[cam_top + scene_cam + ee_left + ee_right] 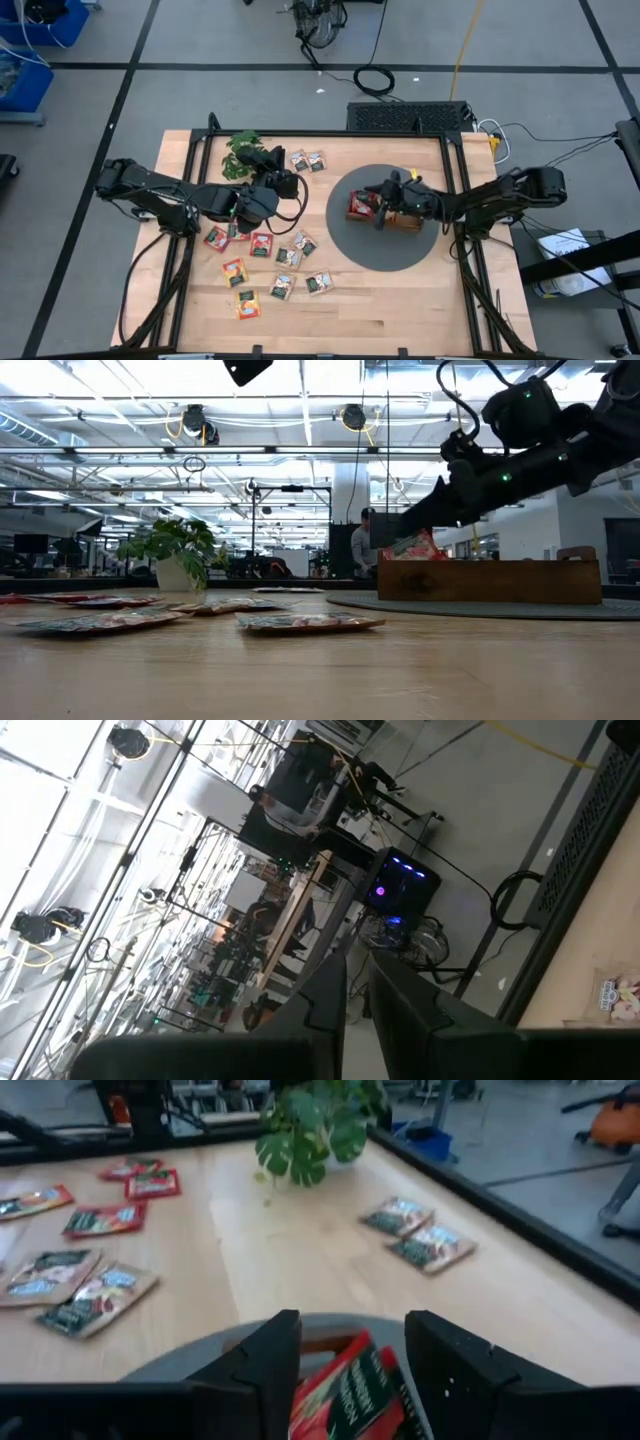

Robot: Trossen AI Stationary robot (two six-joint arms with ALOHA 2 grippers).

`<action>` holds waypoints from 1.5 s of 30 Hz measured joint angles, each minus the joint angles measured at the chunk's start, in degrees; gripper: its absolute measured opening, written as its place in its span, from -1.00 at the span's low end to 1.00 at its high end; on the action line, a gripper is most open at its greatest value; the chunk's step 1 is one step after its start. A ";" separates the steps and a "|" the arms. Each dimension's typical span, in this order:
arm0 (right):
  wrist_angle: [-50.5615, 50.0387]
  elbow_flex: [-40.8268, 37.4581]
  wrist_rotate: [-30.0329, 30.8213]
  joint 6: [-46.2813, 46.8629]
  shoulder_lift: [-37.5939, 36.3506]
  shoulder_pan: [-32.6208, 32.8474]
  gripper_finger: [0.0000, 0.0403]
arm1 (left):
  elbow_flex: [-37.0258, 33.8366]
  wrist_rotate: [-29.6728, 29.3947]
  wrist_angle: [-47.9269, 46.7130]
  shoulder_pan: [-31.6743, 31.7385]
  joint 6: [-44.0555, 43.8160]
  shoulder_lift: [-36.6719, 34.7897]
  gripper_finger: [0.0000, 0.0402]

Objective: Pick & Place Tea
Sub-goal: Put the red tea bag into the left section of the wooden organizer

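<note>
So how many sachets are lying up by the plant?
2 sachets: side by side on the table, just right of the plant, near the far edge. Leaves may hide more.

Bench (400, 300) was pale wood w/ visible grain, smooth satin finish, round mat (350, 240) was matt grey, tray (520, 582) was brown wood, tea sachets (100, 1300) were glossy printed paper/foil, arms' casings were matt black plastic.

Two dark, near-black jointed arms, left arm (170, 200) at the frame's left and right arm (500, 195) at its right, each built of rounded segments. Black cables looped alongside; small green lights on the right arm's housing. Blocky matte-black fingers (450, 1370), square-edged.
</note>
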 joint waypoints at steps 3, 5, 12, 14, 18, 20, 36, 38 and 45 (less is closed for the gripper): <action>0.77 0.00 2.05 -1.76 -1.73 0.03 -0.18 | 0.00 0.00 0.00 0.00 -0.04 0.00 -0.75; 0.71 0.00 2.80 -2.54 -3.05 0.00 -0.19 | 0.00 0.00 0.00 0.00 -0.02 0.00 -0.75; -9.68 2.21 -17.85 1.84 -5.41 0.27 -0.70 | 0.00 0.00 0.02 0.00 0.00 0.00 -0.75; -14.08 3.60 -19.63 1.45 -5.43 1.06 -0.92 | 0.00 0.00 0.04 0.02 -0.02 0.00 -0.75; -23.20 6.25 -12.70 -0.02 -5.43 2.10 -0.98 | 0.00 0.00 0.02 0.17 -0.09 0.00 -0.75; -28.37 7.42 -11.38 -0.17 -5.38 1.76 -0.99 | 0.00 0.00 0.02 0.17 -0.07 0.00 -0.75; -31.72 8.26 -4.66 1.01 -3.28 0.96 -1.00 | 0.00 0.01 0.07 0.22 -0.04 0.00 -0.75; -30.18 8.26 -4.87 1.02 -3.52 0.98 -1.00 | 0.00 0.00 0.06 0.22 -0.02 0.00 -0.75; -24.44 8.26 -4.95 -4.69 -7.85 2.36 -1.00 | 0.00 -0.11 0.04 0.22 -0.25 0.00 -0.75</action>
